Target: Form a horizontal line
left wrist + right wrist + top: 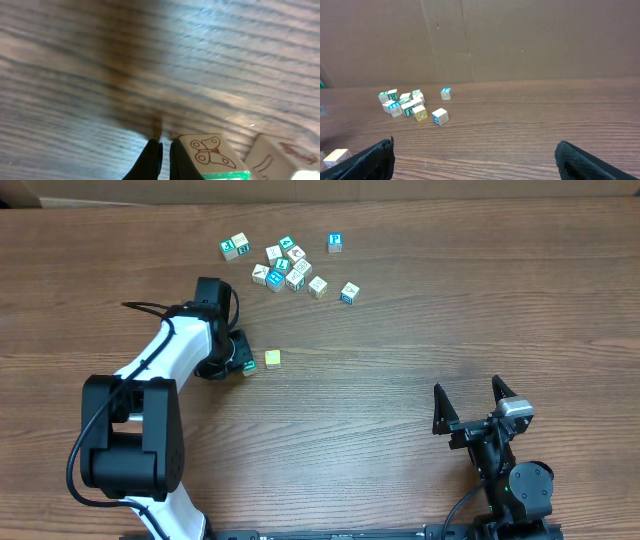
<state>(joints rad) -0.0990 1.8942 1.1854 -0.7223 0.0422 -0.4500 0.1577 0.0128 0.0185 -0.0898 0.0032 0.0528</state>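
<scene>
- While the left gripper [238, 364] is held low, left of centre, its fingers [150, 161] are seen closed together with nothing between them.
- The butterfly block [210, 152] is seen just beside one finger's outer side, with the yellow block [272, 358] near it.
- The other blocks [290, 265] are clustered near the far edge.
- The right gripper [468, 402] is spread wide apart near the near-right corner.
</scene>
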